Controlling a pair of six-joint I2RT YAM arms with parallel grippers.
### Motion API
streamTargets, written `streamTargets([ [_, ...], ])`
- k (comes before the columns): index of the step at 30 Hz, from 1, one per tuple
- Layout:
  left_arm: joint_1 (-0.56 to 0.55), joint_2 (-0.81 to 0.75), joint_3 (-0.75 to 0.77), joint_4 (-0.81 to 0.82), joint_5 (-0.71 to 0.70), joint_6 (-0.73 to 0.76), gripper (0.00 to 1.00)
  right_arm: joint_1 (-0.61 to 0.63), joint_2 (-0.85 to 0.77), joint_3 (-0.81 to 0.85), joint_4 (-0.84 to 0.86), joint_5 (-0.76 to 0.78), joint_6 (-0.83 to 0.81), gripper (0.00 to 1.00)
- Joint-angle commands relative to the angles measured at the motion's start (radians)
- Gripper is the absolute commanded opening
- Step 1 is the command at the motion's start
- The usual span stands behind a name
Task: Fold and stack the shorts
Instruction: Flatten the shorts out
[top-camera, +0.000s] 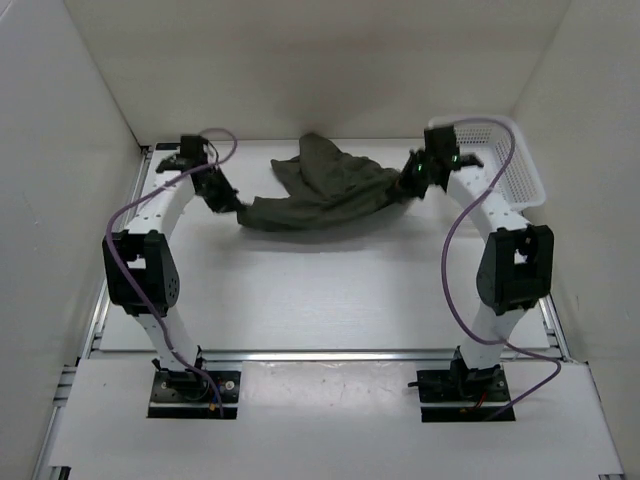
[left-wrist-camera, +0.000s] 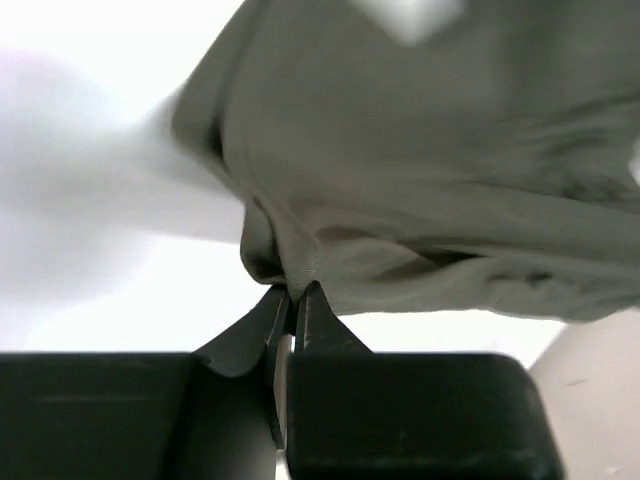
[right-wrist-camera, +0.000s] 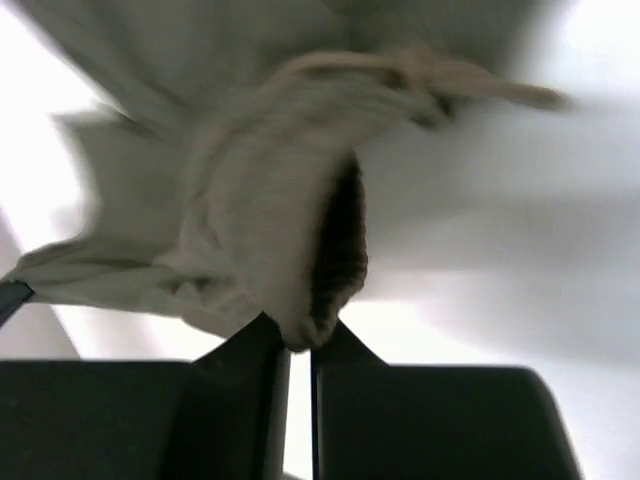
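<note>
The dark olive-green shorts (top-camera: 320, 190) hang stretched between my two grippers over the far part of the table. My left gripper (top-camera: 238, 205) is shut on the shorts' left corner; in the left wrist view the fabric (left-wrist-camera: 420, 170) is pinched between the black fingertips (left-wrist-camera: 294, 292). My right gripper (top-camera: 408, 188) is shut on the right end, where the ribbed waistband (right-wrist-camera: 300, 250) sits in the jaws (right-wrist-camera: 300, 340) and a pale drawstring (right-wrist-camera: 440, 72) trails above. The middle of the shorts is bunched and sags.
A white plastic mesh basket (top-camera: 510, 165) stands at the back right, just behind the right arm. White walls close in the table on three sides. Purple cables loop off both arms.
</note>
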Motion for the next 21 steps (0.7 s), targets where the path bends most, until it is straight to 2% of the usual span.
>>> streamTargets([
  [1, 0.005, -0.120, 0.223, -0.039, 0.055, 0.001, 0.10, -0.037, 0.055, 0.468, -0.196, 0.015, -0.160, 0.00],
  [2, 0.005, -0.129, 0.294, -0.054, 0.044, 0.001, 0.10, -0.037, 0.075, 0.563, -0.313, 0.004, -0.193, 0.00],
  [4, 0.005, -0.166, 0.311, -0.077, 0.017, 0.001, 0.10, -0.037, 0.104, 0.693, -0.406, -0.010, -0.257, 0.00],
  [5, 0.005, -0.184, 0.285, -0.077, 0.004, 0.001, 0.10, -0.037, 0.077, 0.674, -0.444, -0.010, -0.270, 0.00],
  [7, 0.005, -0.233, 0.223, -0.077, -0.017, 0.001, 0.10, -0.037, 0.013, 0.555, -0.445, 0.007, -0.279, 0.00],
  [8, -0.004, -0.249, 0.143, -0.077, -0.029, 0.001, 0.10, -0.037, -0.070, 0.384, -0.411, 0.034, -0.279, 0.00],
  [11, -0.025, -0.302, 0.008, -0.077, -0.043, 0.001, 0.10, -0.046, -0.234, 0.119, -0.376, 0.067, -0.270, 0.00],
  [12, -0.036, -0.334, -0.080, -0.066, -0.043, 0.001, 0.10, -0.046, -0.271, -0.010, -0.365, 0.079, -0.270, 0.00],
  [13, -0.047, -0.351, -0.124, -0.066, -0.061, 0.001, 0.10, -0.046, -0.302, -0.063, -0.365, 0.079, -0.270, 0.00],
  [15, -0.077, -0.393, -0.230, -0.033, -0.071, -0.022, 0.10, -0.046, -0.376, -0.136, -0.365, 0.088, -0.261, 0.00],
  [18, -0.101, -0.393, -0.282, -0.011, -0.095, -0.033, 0.10, -0.055, -0.370, -0.171, -0.333, 0.067, -0.261, 0.00],
  [19, -0.110, -0.379, -0.282, -0.011, -0.095, -0.033, 0.10, -0.055, -0.313, -0.171, -0.321, 0.047, -0.261, 0.00],
  [21, -0.119, -0.355, -0.269, -0.011, -0.121, -0.033, 0.10, -0.055, -0.177, -0.106, -0.286, -0.028, -0.273, 0.09],
])
